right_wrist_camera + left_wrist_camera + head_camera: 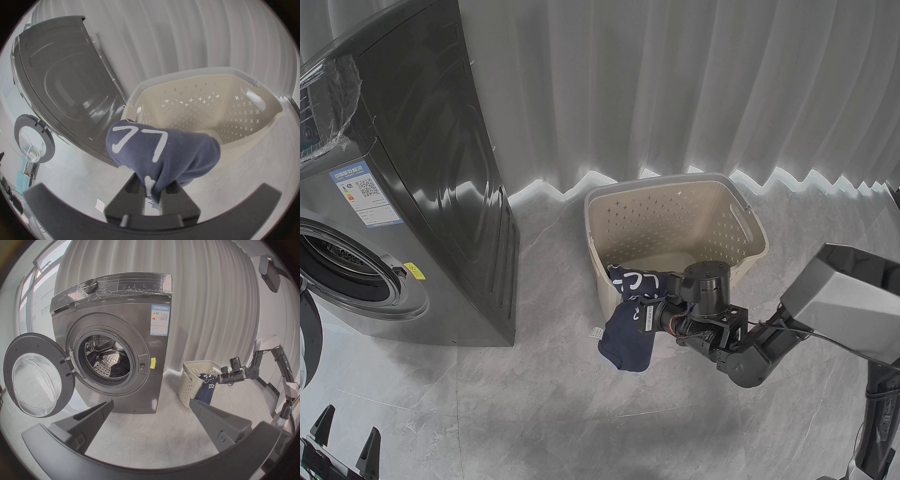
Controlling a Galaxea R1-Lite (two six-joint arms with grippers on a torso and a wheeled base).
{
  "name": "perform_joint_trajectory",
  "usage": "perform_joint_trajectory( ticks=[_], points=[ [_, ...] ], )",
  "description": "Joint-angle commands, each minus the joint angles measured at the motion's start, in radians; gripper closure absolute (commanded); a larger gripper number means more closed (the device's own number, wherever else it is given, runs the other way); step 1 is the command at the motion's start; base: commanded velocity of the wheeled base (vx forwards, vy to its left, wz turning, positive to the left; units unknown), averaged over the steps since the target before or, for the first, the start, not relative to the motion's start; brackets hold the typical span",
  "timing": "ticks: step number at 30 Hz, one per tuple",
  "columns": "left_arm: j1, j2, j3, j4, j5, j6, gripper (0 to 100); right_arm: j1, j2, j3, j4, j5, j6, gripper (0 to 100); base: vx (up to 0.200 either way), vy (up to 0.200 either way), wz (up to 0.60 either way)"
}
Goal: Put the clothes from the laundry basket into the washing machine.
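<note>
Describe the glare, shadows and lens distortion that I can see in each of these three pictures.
Head view: light glows along the curtain hem; the washing machine side shines with reflections. Left wrist view: fisheye bows the machine, corners dark. Right wrist view: strong fisheye curves the laundry basket rim behind the navy garment.

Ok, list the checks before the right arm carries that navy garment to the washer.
1. Grip: right end effector shut on navy garment, ok.
2. Clearance: garment drapes over the laundry basket rim, not ok.
3. Access: washer door swung open, ok.
4. Target: drum opening unblocked, dark clothing lies low inside, ok.
5. Other arm: left end effector open and empty, ok.
</note>
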Motion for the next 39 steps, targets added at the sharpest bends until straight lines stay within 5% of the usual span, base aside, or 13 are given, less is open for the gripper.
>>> perform_joint_trajectory(
  ticks=[1,6,14,21,39],
  points=[
    [0.000,-0.016,0.016,0.000,0.000,0.002,0,0.009,-0.316,0.199,0.004,0.020,-0.016,100,0.000,0.000,0.00],
    [0.000,-0.016,0.016,0.000,0.000,0.002,0,0.041,-0.632,0.396,0.007,0.081,-0.028,100,0.000,0.000,0.00],
    [0.000,-0.016,0.016,0.000,0.000,0.007,0,0.033,-0.911,0.568,0.004,0.159,-0.033,100,0.000,0.000,0.00],
    [0.000,-0.016,0.016,0.001,-0.001,0.010,0,0.036,-1.001,0.573,0.026,0.181,-0.085,100,0.000,0.000,0.00],
    [0.000,-0.015,0.016,0.001,-0.001,0.004,0,0.029,-1.000,0.596,0.024,0.179,-0.082,100,-0.100,0.044,0.00]
  ],
)
